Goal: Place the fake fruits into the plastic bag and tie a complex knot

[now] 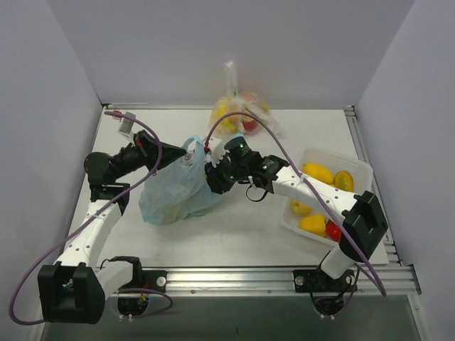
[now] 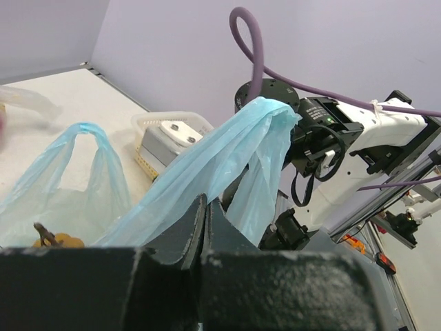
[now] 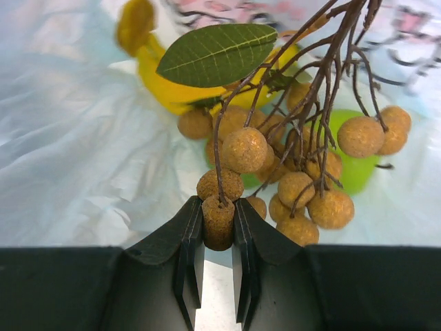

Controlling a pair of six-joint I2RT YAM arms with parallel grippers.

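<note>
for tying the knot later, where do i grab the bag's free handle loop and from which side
I'd take the free handle loop at the top of its arch, coming down from above with jaws across the strip. It stands upright and open above the plastic bag, clear of the fruit inside, while the left gripper pinches the other handle.

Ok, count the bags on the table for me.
2. The blue bag lies in the middle of the table. The clear bag sits at its far edge. No others show, and none seems hidden.
</note>
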